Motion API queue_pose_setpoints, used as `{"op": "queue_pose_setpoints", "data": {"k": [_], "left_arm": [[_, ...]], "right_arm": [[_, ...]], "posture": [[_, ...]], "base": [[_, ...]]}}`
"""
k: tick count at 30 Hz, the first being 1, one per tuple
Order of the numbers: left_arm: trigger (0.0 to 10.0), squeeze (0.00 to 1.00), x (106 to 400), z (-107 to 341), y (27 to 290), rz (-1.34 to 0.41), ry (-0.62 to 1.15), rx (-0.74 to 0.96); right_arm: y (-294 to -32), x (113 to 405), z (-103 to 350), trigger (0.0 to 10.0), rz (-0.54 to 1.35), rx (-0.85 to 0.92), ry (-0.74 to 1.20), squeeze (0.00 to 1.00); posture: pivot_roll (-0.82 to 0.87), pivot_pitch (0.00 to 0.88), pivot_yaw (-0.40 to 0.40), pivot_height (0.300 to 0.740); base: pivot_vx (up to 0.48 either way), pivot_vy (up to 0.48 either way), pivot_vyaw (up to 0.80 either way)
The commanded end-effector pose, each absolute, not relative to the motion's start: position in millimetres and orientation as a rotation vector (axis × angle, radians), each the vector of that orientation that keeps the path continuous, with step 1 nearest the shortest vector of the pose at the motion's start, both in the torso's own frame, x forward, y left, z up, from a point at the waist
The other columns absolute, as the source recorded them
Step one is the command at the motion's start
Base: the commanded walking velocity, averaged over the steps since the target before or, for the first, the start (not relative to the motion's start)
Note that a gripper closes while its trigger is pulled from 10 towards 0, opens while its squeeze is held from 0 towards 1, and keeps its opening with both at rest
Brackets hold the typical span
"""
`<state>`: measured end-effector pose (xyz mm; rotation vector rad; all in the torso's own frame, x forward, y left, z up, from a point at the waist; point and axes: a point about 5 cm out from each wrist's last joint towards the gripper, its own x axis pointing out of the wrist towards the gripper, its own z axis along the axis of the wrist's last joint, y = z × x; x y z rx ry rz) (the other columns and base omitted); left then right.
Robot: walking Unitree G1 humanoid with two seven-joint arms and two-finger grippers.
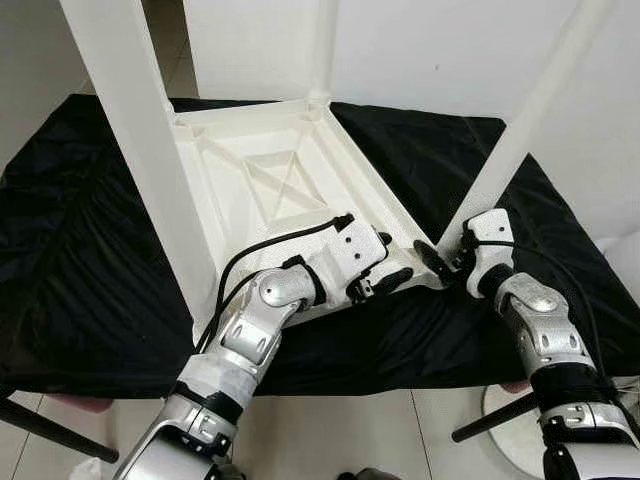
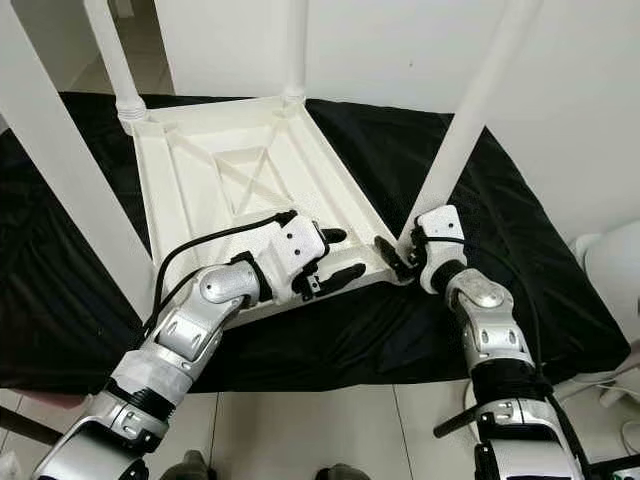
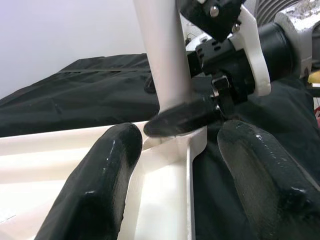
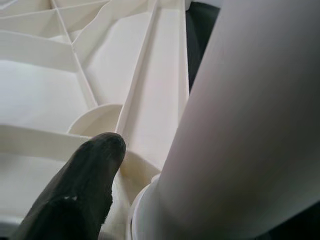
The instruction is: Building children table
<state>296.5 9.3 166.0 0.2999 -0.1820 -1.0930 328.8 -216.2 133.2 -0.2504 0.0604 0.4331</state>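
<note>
1. Left eye view gives me the whole job: the white plastic tabletop lies upside down on a black cloth that covers the bench, ribbed underside up, and white legs already rise from its corners.
2. I judge the step in hand to be seating the near right leg into its corner socket; the other three legs look set, though I cannot confirm how firmly.
3. My right gripper sits at the foot of that leg. One black finger sits beside the leg's base near the socket collar, with a gap between them, and the fingers seem open around the leg, though the far finger is hidden behind it.
4. My left gripper rests over the tabletop's near edge just beside that corner, its fingers spread and holding nothing; one lies above the inner tray, the other out over the cloth.
5. Next I would hold the tabletop steady with the left gripper and press the leg straight down along its own axis.
6. The leg leans outward, so I would straighten it first, or it may jam in the socket.
</note>
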Motion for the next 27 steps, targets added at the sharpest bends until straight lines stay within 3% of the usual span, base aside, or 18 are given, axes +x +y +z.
{"op": "queue_pose_setpoints", "data": {"k": [1, 2, 4, 12, 13, 14, 15, 22, 27], "left_arm": [[10.0, 0.00, 298, 169, 8, -1.078, -0.190, 0.297], [10.0, 0.00, 298, 169, 8, -1.078, -0.190, 0.297], [10.0, 0.00, 299, 169, 8, -1.074, -0.192, 0.299], [10.0, 0.00, 298, 169, 8, -1.079, -0.191, 0.298], [10.0, 0.00, 298, 169, 7, -1.080, -0.191, 0.297], [10.0, 0.00, 298, 169, 7, -1.080, -0.191, 0.297], [10.0, 0.00, 298, 169, 7, -1.081, -0.192, 0.296], [10.0, 0.00, 297, 169, 6, -1.087, -0.191, 0.294], [10.0, 0.00, 296, 168, 7, -1.090, -0.187, 0.294]], "right_arm": [[-216, 329, 131, 9.2, 0.443, -0.252, 0.073, 0.00], [-216, 329, 131, 9.2, 0.443, -0.252, 0.073, 0.00], [-211, 327, 122, 0.0, 0.486, -0.227, 0.101, 0.00], [-214, 319, 111, 0.0, 0.485, -0.165, 0.117, 0.00], [-216, 319, 111, 3.3, 0.449, -0.162, 0.107, 0.00], [-216, 319, 111, 3.3, 0.449, -0.162, 0.107, 0.00], [-217, 319, 112, 10.0, 0.422, -0.161, 0.101, 0.00], [-211, 319, 114, 10.0, 0.348, -0.126, 0.081, 0.00], [-208, 322, 118, 10.0, 0.195, -0.127, 0.066, 0.00]], "posture": [[0.05, 0.000, -0.048, 0.740], [0.05, 0.000, -0.048, 0.740], [0.06, 0.000, -0.049, 0.740], [0.05, 0.000, -0.044, 0.740], [0.05, 0.000, -0.043, 0.740], [0.05, 0.000, -0.043, 0.740], [0.05, 0.000, -0.043, 0.740], [0.05, 0.000, -0.040, 0.740], [0.05, 0.000, -0.040, 0.740]], "base": [[0.000, 0.000, 0.00], [0.000, 0.000, 0.00], [0.000, 0.000, 0.00], [0.000, 0.000, 0.00], [0.000, 0.000, 0.00], [0.000, 0.000, 0.00], [0.000, 0.000, 0.00], [0.000, 0.000, 0.00], [0.000, 0.000, 0.00]]}}
